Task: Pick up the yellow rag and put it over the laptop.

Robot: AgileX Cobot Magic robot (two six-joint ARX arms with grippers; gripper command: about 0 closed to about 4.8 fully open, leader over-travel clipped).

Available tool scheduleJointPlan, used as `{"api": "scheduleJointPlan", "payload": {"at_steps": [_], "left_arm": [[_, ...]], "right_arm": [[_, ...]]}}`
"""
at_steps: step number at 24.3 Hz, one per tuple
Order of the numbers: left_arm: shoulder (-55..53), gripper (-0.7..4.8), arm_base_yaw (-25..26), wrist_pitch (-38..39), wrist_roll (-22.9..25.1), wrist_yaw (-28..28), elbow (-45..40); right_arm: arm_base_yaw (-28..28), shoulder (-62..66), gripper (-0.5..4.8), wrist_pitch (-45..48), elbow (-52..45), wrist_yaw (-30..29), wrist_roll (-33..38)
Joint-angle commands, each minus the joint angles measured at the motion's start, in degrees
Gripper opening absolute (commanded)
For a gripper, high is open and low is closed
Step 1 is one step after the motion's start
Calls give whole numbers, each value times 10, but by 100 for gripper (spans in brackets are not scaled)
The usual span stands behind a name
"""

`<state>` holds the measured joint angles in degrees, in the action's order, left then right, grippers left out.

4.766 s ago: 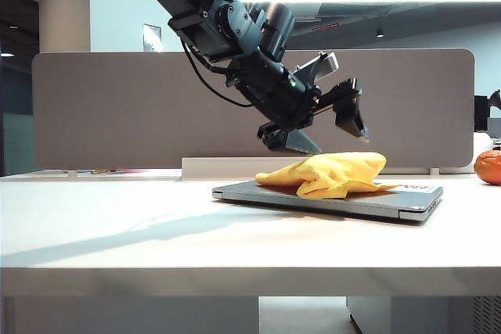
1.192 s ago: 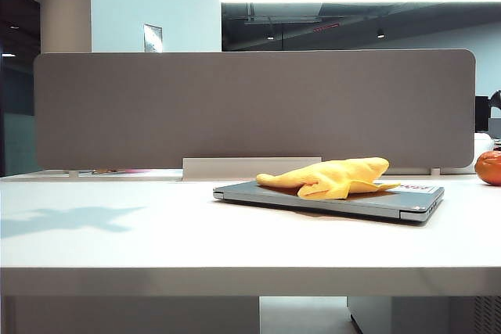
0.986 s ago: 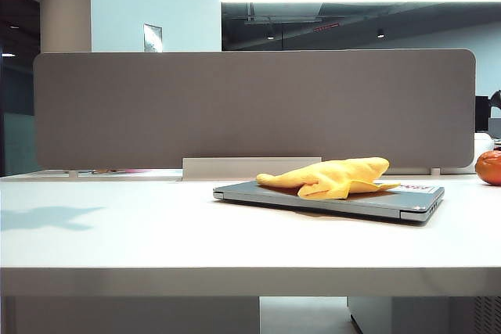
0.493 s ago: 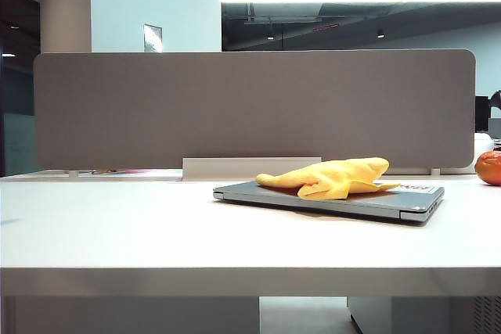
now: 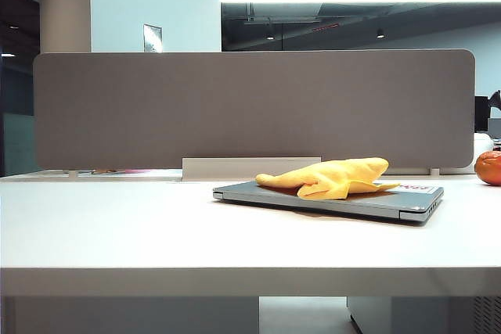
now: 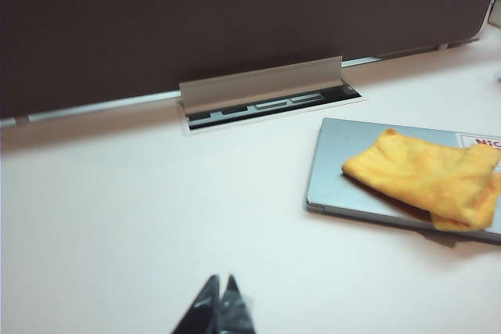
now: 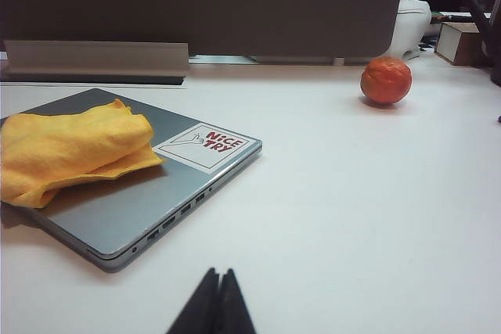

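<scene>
Yellow rag (image 5: 329, 177) lies bunched on laptop (image 5: 258, 192) lid, ~3 o'clock of table ctr; looks soft, light, floppy, so pinch a raised fold; left gripper (image 6: 219, 296) & right gripper (image 7: 217, 291) both empty, jaws together, off the rag.

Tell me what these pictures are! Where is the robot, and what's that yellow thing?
These are three cameras looking at one white table. One camera stands off to the side. The other two ride on the wrists of a robot with two arms.

Each arm ends in a pincher called a gripper. The side camera shows no arms at all. In the wrist pictures you see just the dark tips of the left gripper and the right gripper. Both are shut and hold nothing.

The yellow thing is the yellow rag. It lies crumpled on the closed laptop, covering only part of the lid. The laptop's sticker isn't covered. A small orange fruit sits on the table, apart from the laptop.
</scene>
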<state>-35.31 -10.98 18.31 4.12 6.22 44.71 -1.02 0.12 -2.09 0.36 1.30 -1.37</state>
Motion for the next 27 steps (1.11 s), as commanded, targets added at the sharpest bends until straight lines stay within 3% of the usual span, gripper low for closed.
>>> {"api": "scheduleJointPlan", "payload": {"at_steps": [1, 4, 10, 15, 17, 20, 24, 27], "left_arm": [[55, -6, 0, -6, -27, -2, -53], [118, -6, 0, 1, -31, 0, -107], [144, -6, 0, 79, -31, 0, -118], [144, -6, 0, 79, -31, 0, -118], [144, -6, 0, 72, -4, -7, -119], [145, -6, 7, 2, 1, -26, -147], [151, -6, 55, -164, -14, -24, -245], [180, -5, 73, -229, -16, -24, -305]], "right_arm": [[0, -1, 0, 6, -2, 1, -2], [0, -1, 0, 6, -2, 1, -2], [0, -1, 0, 6, -2, 1, -2], [0, -1, 0, 6, -2, 1, -2], [0, -1, 0, 6, -2, 1, -2], [0, -1, 0, 6, -2, 1, -2], [0, -1, 0, 6, -2, 1, -2], [0, -1, 0, 6, -2, 1, -2]]}}
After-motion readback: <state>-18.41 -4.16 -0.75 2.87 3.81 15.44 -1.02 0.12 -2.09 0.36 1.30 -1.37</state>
